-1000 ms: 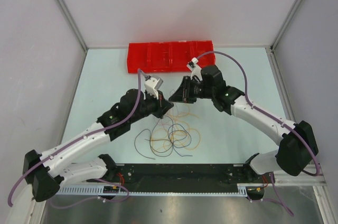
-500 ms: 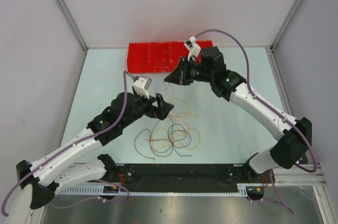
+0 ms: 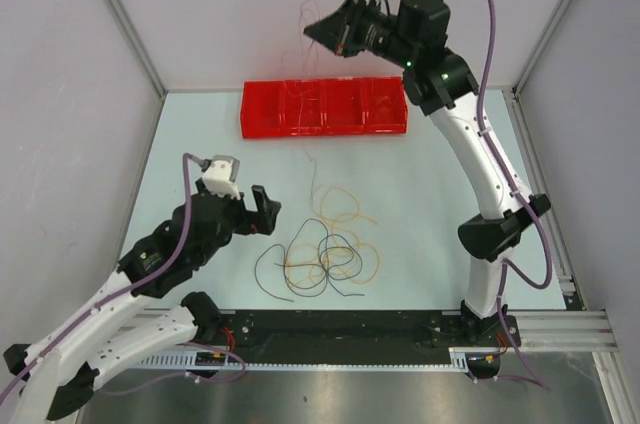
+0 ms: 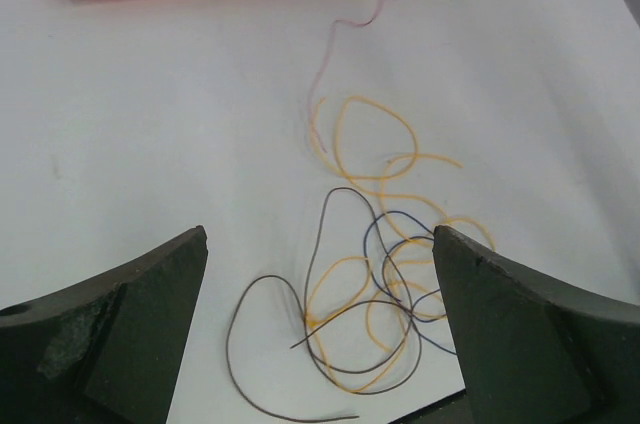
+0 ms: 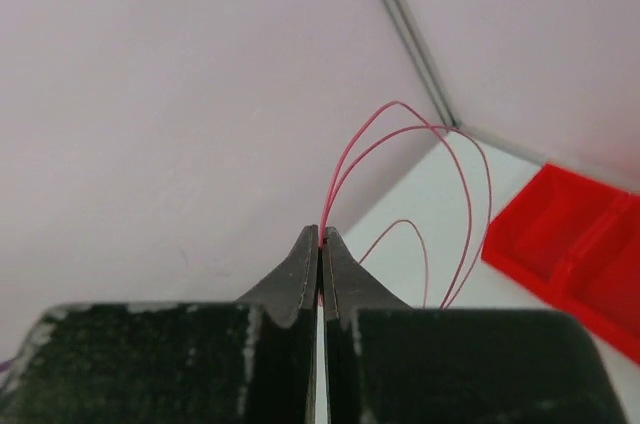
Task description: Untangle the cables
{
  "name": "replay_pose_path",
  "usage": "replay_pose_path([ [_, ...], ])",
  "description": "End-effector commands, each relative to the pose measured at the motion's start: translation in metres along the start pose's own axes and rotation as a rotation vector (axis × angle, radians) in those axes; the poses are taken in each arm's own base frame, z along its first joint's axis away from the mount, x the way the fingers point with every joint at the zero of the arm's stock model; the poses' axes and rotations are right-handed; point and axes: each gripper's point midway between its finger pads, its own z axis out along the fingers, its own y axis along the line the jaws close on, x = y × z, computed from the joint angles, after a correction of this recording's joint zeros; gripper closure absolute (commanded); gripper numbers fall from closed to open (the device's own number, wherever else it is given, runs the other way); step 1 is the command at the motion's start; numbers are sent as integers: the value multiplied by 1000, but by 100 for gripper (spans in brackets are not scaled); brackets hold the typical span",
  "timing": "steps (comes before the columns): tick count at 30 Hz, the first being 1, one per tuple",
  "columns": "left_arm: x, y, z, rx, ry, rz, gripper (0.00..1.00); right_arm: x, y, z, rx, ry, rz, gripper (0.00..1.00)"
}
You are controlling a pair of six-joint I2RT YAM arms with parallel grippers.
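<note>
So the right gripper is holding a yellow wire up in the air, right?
Not quite. The right gripper is holding a red wire up in the air, not a yellow one. The right wrist view shows it pinched between the closed gripper tips.

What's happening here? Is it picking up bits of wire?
Two robot arms are sorting out a tangle of thin wires. The right gripper is raised high above the table, shut on one red wire that hangs down past the red tray. The left gripper hovers open and empty, just left of the tangle of orange, yellow and dark wires lying on the table.
</note>
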Motion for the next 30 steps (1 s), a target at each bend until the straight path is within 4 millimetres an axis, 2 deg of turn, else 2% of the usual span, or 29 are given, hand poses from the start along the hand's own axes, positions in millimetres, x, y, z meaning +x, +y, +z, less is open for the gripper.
replay_pose_path([
  [1, 6, 40, -16, -157, -16, 36, 0, -56, 20, -8, -98, -131, -4, 100],
  [2, 7, 42, -18, -161, -16, 31, 0, -70, 27, -11, -136, -180, -19, 100],
  [4, 8, 41, -19, -154, -16, 26, 0, -87, 25, -17, -144, -234, -12, 100],
  [7, 5, 41, -17, -155, -29, 28, 0, -115, 36, -27, -172, -342, -93, 100],
  [16, 11, 43, -6, -197, 19, 73, 0, -160, 51, -46, -176, -543, -287, 100],
  [18, 11, 43, -6, -198, 21, 75, 0, -168, 46, -49, -144, -583, -349, 100],
  [20, 11, 43, -6, -198, 20, 74, 0, -175, 31, -48, -81, -617, -387, 100],
  [23, 11, 43, -6, -200, 17, 74, 0, -166, -11, -29, -9, -594, -394, 100],
  [24, 12, 44, -6, -202, 18, 69, 0, -158, -37, -17, 32, -569, -399, 100],
  [27, 15, 43, -9, -196, 34, 41, 0, -151, -82, -4, 72, -548, -362, 100],
  [28, 16, 42, -12, -193, 43, 33, 1, -139, -102, 9, 69, -520, -343, 100],
  [29, 23, 45, -17, -200, 78, 39, 1, -135, -111, 13, 65, -511, -326, 100],
  [30, 22, 46, -20, -204, 78, 14, 1, -134, -123, 15, 70, -511, -315, 100],
])
